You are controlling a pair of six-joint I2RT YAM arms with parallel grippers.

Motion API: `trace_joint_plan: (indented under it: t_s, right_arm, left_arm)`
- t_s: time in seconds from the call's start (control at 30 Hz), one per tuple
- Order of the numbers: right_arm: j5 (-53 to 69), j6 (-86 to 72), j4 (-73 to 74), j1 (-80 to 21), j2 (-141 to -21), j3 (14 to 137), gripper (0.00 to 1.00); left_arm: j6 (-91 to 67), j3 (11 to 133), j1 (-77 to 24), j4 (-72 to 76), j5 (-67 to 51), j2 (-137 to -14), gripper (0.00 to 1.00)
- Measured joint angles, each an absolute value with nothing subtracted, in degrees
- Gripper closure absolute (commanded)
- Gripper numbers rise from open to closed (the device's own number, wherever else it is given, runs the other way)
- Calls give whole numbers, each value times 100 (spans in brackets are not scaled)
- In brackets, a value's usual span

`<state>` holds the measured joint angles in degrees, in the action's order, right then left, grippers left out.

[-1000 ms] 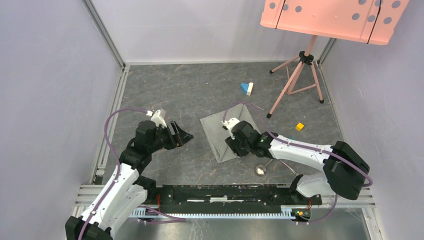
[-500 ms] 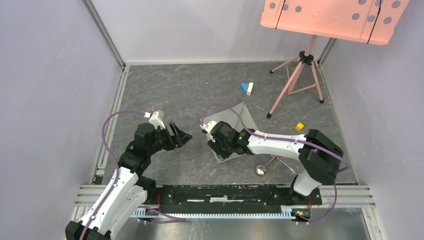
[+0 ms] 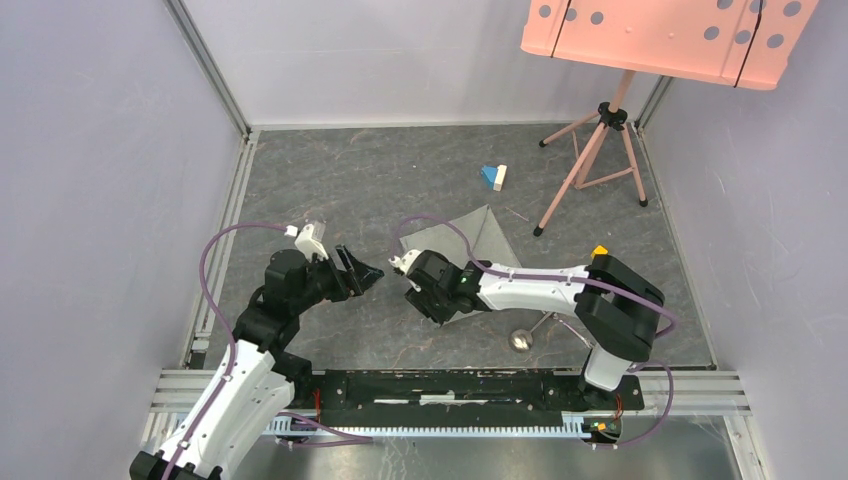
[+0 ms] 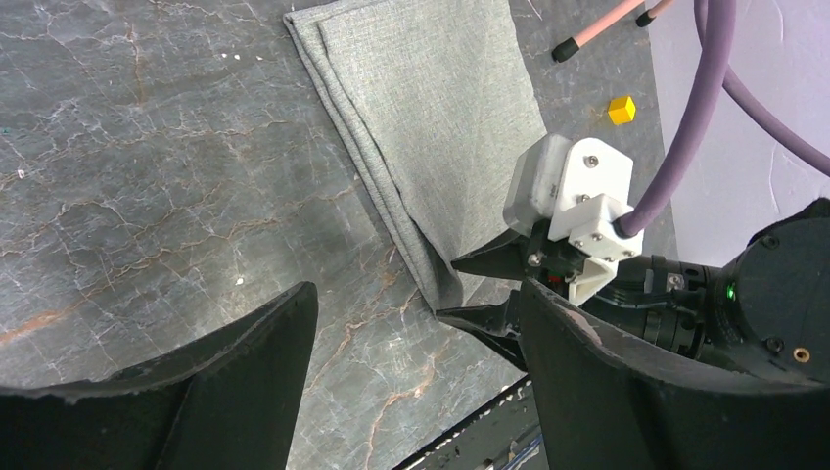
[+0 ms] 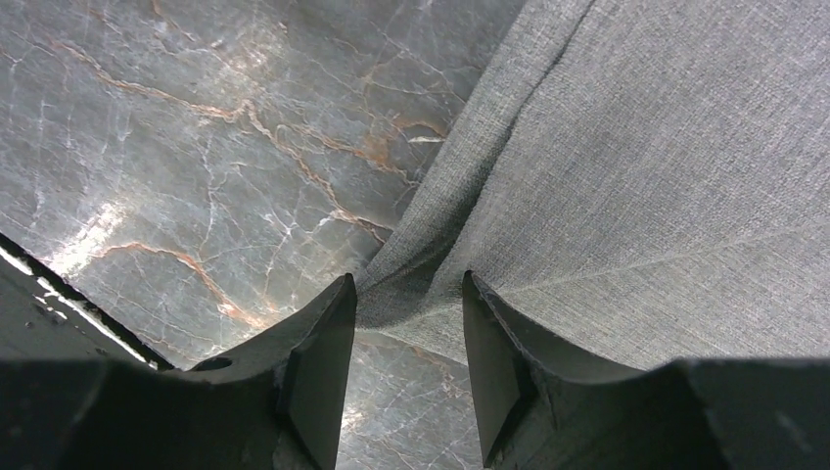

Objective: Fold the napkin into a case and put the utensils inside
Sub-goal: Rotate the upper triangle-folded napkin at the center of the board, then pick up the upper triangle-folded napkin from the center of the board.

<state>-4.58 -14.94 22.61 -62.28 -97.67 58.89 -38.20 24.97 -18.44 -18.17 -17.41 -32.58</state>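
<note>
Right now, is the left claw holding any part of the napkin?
No: the left claw hangs open above the table, apart from the napkin.

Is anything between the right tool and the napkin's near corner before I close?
Nothing visible. The right tool stands with its jaws open, straddling the napkin at its near corner; only cloth lies between them.
</note>
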Motion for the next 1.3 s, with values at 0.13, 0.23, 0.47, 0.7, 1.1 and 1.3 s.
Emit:
trace_joint_plan:
  t_s: [0.13,0.23,0.47,0.7,1.1,1.3]
  right_arm:
    - [-637,-1492,2383,-6368,-9874,6047,47]
    - [-714,-1492,2469,-6420,-9913,6125,46]
    - [-1048,-1492,2801,-6514,-9922,6399,43]
    - [-1061,-1494,2794,-6536,-10016,6414,44]
    - [-1046,-1498,2670,-6541,-10383,6425,41]
    - [-1041,-1529,2613,-6541,-10401,6425,63]
  left_arm:
    - [-3817,2497,-1844,-1817,-1739,-3256,18]
    - [-3817,2497,-1844,-1817,-1739,-3251,18]
    - [-3819,2493,-1844,-1815,-1741,-3251,18]
    - [-3819,2486,-1844,-1815,-1741,-3247,18]
    - [-3819,2486,-1844,-1815,-1715,-3188,17]
    - [-3826,2486,-1844,-1820,-1675,-3170,15]
